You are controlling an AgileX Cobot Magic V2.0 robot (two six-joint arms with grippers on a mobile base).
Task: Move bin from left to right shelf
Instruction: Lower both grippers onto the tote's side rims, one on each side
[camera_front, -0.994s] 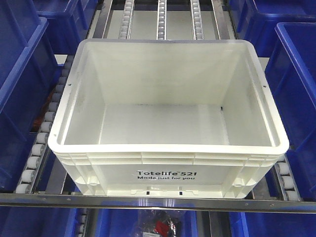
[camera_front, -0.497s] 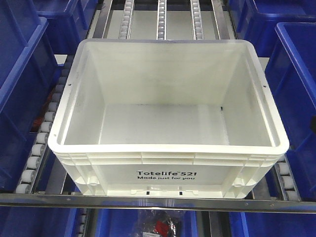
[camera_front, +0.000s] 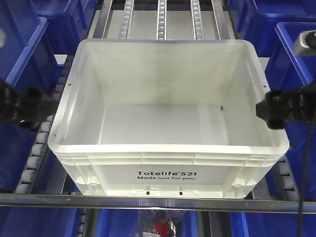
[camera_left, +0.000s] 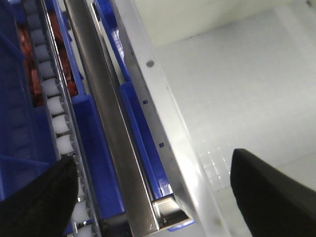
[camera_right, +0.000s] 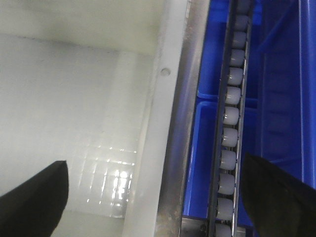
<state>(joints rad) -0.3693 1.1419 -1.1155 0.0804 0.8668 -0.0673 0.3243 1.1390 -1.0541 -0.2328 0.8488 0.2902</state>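
You are setting up the two-handed grasp: the large white ribbed plastic bin (camera_front: 168, 123) is sitting on pale roller tracks (camera_front: 33, 160), its near wall at the silver steel front rail (camera_front: 98, 200). The left gripper (camera_front: 34, 106) and right gripper (camera_front: 271, 109) are apart, each moving in toward a side rim. Next, both are needing to close evenly before lifting. You are seeing one bin, two grippers and four dark blue plastic crates (camera_front: 296, 74) on this level
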